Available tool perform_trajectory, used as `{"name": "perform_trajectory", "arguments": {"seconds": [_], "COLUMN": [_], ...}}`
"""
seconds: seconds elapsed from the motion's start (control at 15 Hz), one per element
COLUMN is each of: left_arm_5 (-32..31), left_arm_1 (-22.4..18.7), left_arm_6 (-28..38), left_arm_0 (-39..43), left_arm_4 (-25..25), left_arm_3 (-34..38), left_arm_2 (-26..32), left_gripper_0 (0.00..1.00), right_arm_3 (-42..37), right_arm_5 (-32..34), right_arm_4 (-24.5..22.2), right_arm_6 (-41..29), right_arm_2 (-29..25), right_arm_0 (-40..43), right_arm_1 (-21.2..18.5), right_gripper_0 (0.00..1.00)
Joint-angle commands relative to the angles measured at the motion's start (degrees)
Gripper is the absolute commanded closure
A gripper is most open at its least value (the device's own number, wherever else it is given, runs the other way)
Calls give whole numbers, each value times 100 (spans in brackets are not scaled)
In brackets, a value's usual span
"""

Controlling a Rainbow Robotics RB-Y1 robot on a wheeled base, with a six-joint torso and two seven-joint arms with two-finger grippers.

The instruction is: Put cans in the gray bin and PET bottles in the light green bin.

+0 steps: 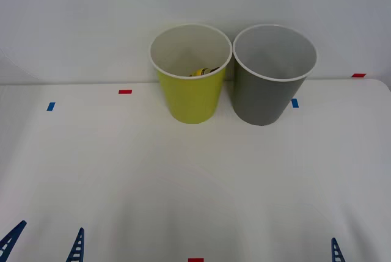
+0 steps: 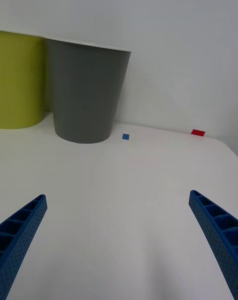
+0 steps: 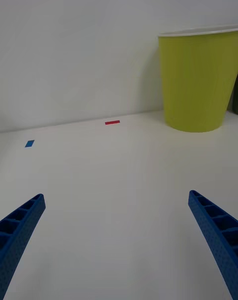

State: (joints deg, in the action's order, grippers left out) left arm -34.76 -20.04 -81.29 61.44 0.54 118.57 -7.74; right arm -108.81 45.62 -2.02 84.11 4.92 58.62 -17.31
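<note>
A white table (image 1: 195,182) meets a white wall. At twelve o'clock stand the light green bin (image 1: 190,72) and, just beside it toward one o'clock, the gray bin (image 1: 274,74). The front view looks into the green bin, where the yellow bottle (image 1: 201,71) lies; the wrist views see only the bins' outer walls. The left gripper (image 3: 116,235) at seven o'clock and the right gripper (image 2: 116,235) at five hang spread wide, holding nothing.

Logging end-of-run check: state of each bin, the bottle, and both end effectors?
light green bin: upright, bottle inside.
PET bottle: inside the light green bin, mostly hidden by the rim.
gray bin: upright, nothing visible inside.
left end effector: open, empty, low near the table's front.
right end effector: open, empty, low near the table's front.
</note>
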Motion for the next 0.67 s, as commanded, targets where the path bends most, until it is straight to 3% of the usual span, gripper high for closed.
{"name": "perform_trajectory", "arguments": {"seconds": [0.07, 0.67], "left_arm_5": [4, 4], "left_arm_1": [0, 0], "left_arm_6": [-1, -1], "left_arm_0": [0, 0], "left_arm_4": [-1, -1], "left_arm_3": [0, 0], "left_arm_2": [0, 0], "left_gripper_0": [0, 0], "right_arm_3": [0, 0], "right_arm_5": [0, 0], "right_arm_4": [0, 0], "right_arm_6": [0, 0], "right_arm_2": [0, 0], "right_arm_0": [0, 0], "right_arm_1": [0, 0], "right_gripper_0": [0, 0]}}
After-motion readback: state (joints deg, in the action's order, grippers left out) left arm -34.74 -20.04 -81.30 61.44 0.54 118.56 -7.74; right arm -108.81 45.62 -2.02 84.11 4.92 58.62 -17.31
